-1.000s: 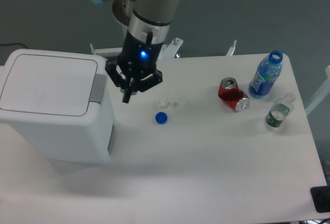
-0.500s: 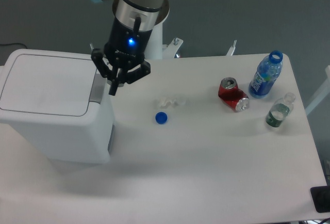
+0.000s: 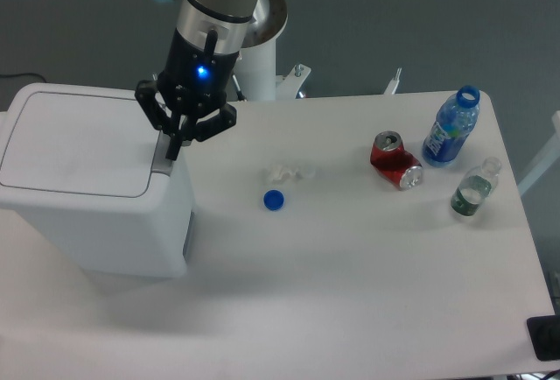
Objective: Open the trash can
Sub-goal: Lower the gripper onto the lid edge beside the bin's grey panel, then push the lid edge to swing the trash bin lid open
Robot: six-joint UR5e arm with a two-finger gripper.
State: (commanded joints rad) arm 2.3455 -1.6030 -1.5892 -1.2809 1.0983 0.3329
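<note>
Claw (image 3: 174, 149): mine, fingers drawn narrow to one point, holding nothing, poised over the grey button strip (image 3: 164, 149); contact could not be told. Trash can (image 3: 87, 189): far left of table, lid flat and closed. Step, as judged: lining up; next, a straight push down. Can's left edge cut off.

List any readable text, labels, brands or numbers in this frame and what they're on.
None can be read.
Blue bottle: has a printed label, too blurred to read.
Red soda can: crushed, print too small to make out.
Small clear bottle: no legible label.
Trash can: plain white, no markings visible.
Gripper: only a blue light on the wrist above it, no text.
</note>
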